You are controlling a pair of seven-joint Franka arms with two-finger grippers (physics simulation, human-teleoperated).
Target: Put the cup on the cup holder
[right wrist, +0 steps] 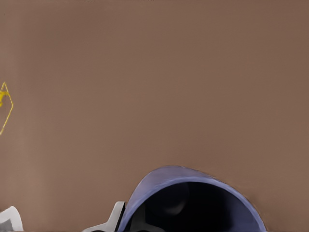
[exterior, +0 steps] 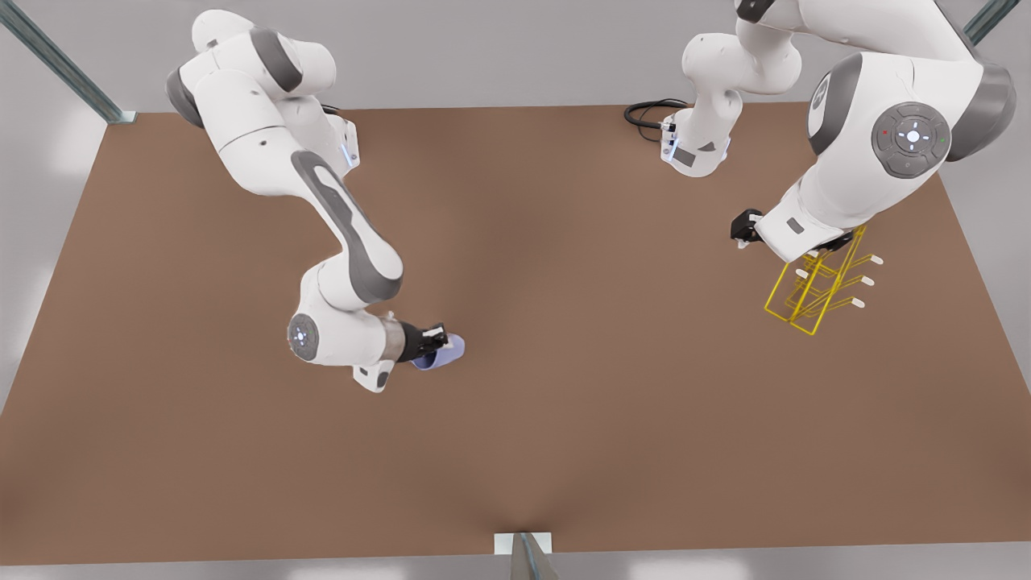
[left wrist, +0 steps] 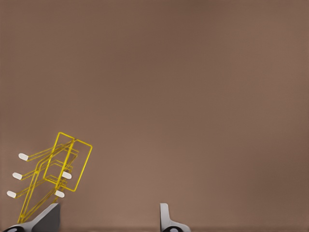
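Observation:
The lavender-blue cup [exterior: 445, 353] is at the front view's left of centre, with my right gripper [exterior: 433, 340] shut on its rim. In the right wrist view the cup's [right wrist: 193, 188] dark open mouth faces the camera, and one finger [right wrist: 115, 217] lies against the rim's outside. The yellow wire cup holder [exterior: 813, 292] with white-tipped prongs stands at the front view's right, partly under the other arm. My left gripper [left wrist: 107, 218] hangs open and empty just beside the cup holder [left wrist: 58, 169]. An edge of the cup holder [right wrist: 5, 108] shows far off in the right wrist view.
The brown table [exterior: 564, 322] is bare between the cup and the holder. A black cable [exterior: 648, 113] loops at the far edge by an arm base. Metal frame posts [exterior: 64, 64] stand at the corners, and one [exterior: 523, 556] at the near edge.

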